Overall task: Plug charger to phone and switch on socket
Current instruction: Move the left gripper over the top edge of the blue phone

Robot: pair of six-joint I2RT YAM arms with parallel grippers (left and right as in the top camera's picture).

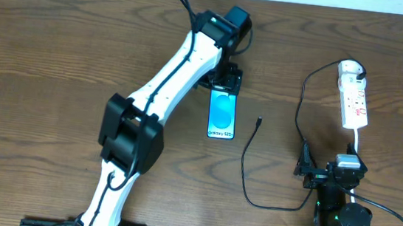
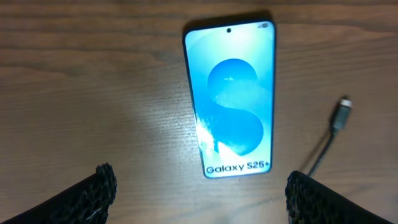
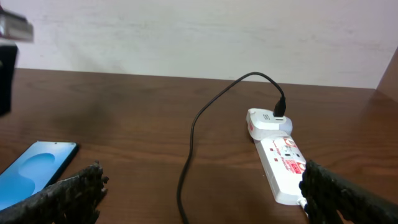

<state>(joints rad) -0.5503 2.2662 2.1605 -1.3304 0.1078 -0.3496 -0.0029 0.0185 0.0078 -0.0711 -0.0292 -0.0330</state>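
Both tools are open and hold nothing. The left tool (image 2: pixel 202 182) hangs above the phone (image 1: pixel 222 115), clear of it, fingers spread wider than the handset. The right tool (image 3: pixel 202 177) sits toward the near-right corner of the bench (image 1: pixel 53 39), fingers just as wide. The phone lies flat, screen up, around mid-bench, long axis running far edge to near edge. The "Galaxy S25+" line is at the near end, so I'd take the port to be on the near short edge, though I can't see it. The relation that matters: the plug tip (image 1: pixel 259 121) of the charger (image 1: pixel 244 165) lies on the bench just right of the phone, apart from it and about level with its middle. Its axis is roughly parallel to the phone's, tip pointing at the far edge, cable trailing toward the near edge. So orientation is close enough and position is what's off. The tip has to come back past the phone's near end, shift left, then push in toward the far edge. The left tool is clearly nearer the tip. The right tool is well off it but nearer the cable loop and the socket (image 1: pixel 353 98), which lies toward the far-right corner with the charger's other end plugged in at its far end. My call: you take the tip with the left and keep the right for the socket. Expect the phone to slide on the push, since nothing braces it.
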